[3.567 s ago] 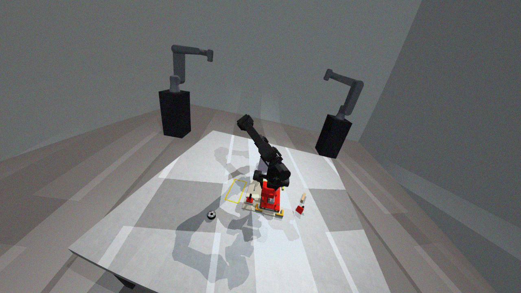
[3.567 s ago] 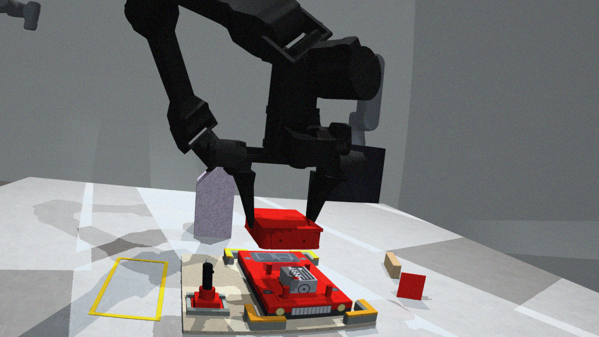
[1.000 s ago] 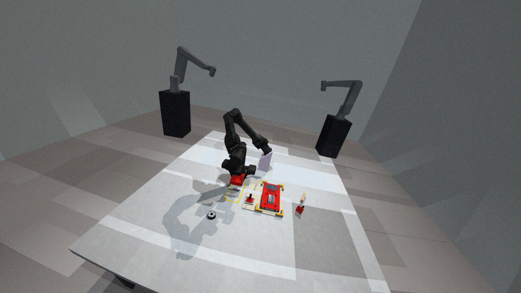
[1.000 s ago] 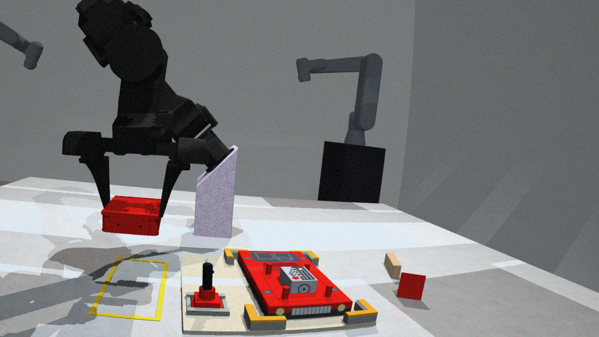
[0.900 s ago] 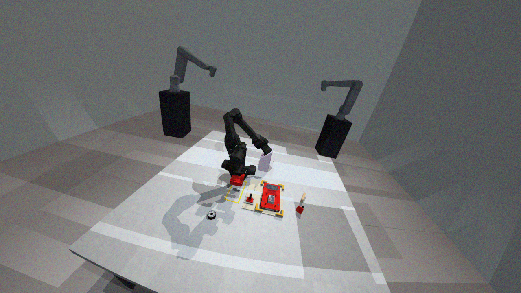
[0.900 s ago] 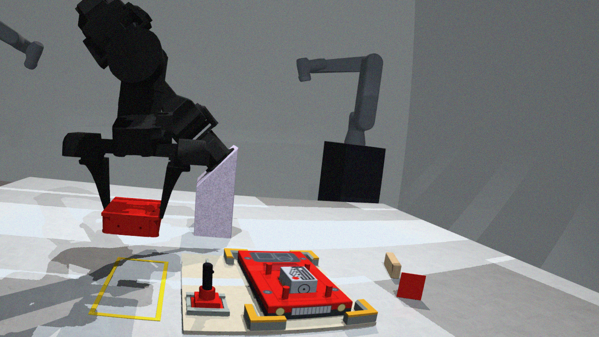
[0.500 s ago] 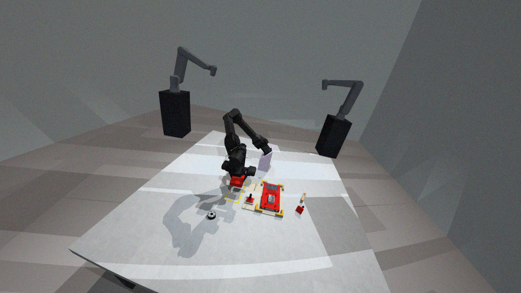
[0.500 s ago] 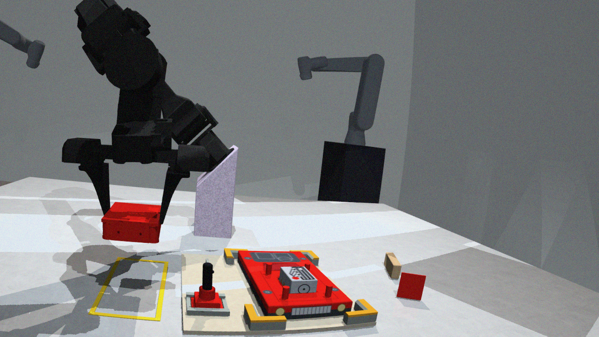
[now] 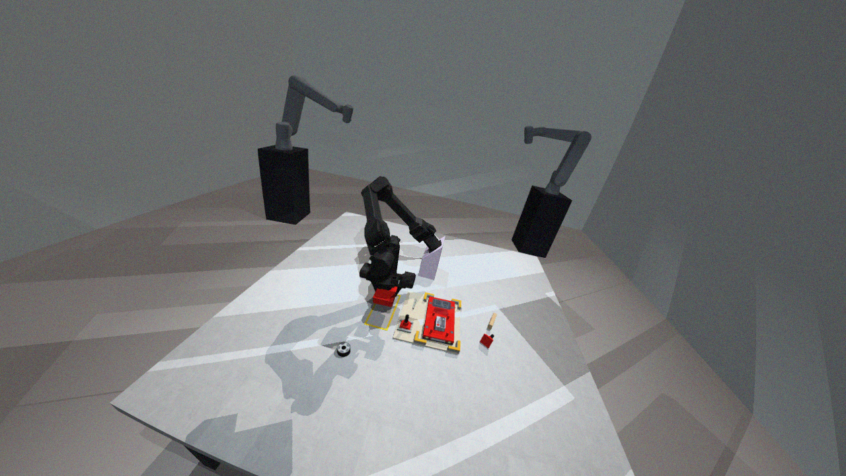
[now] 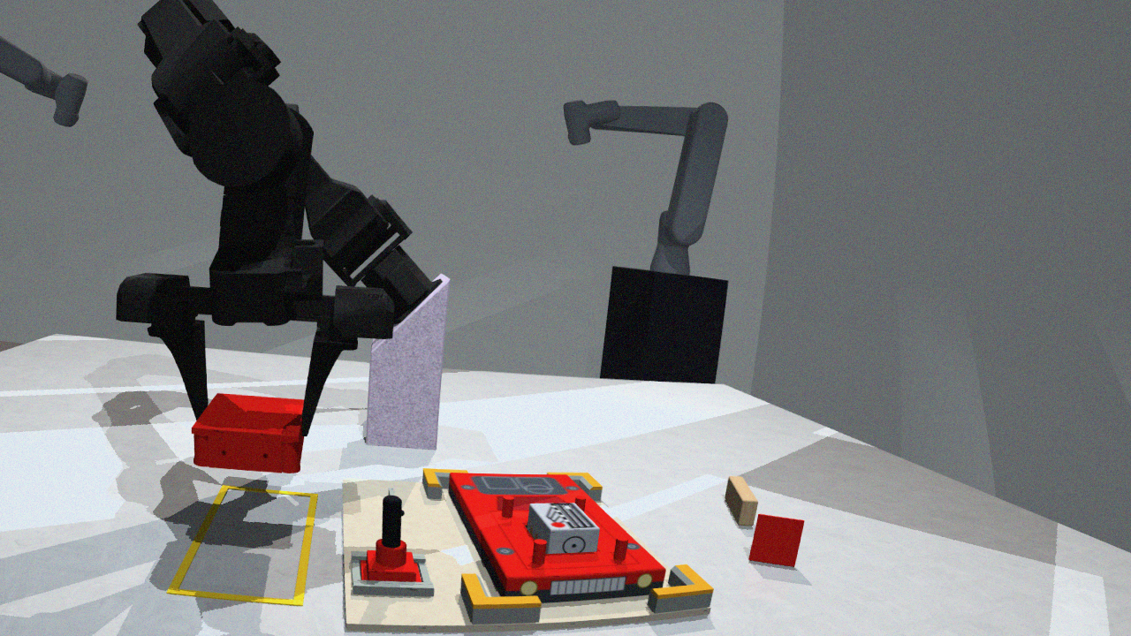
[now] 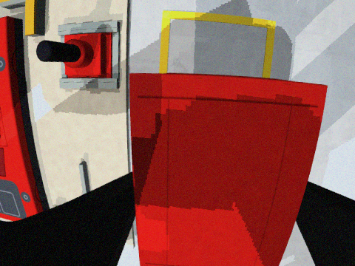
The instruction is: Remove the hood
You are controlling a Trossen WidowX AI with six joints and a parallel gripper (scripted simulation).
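My gripper (image 9: 385, 294) (image 10: 251, 423) (image 11: 217, 185) is shut on the red hood (image 9: 384, 297) (image 10: 246, 446) (image 11: 222, 162) and holds it level a little above the table. The hood hangs over the yellow marked area (image 9: 377, 327) (image 10: 237, 595) (image 11: 217, 17), and its shadow falls inside the outline. In the wrist view the hood hides the near part of the outline. The red toy car (image 9: 440, 322) (image 10: 489, 522) (image 11: 10, 118) lies on its beige board (image 9: 414, 305) (image 10: 446, 545) (image 11: 74, 128) to the right of the marked area, its grey engine block bare.
A red base with a black peg (image 10: 391, 522) (image 11: 74, 52) stands on the board beside the marked area. A tall lilac slab (image 9: 429, 260) (image 10: 406, 379) stands behind the board. A wooden block (image 10: 740, 499) and a red cube (image 10: 776, 540) lie right; a dark wheel (image 9: 344, 349) lies near the front.
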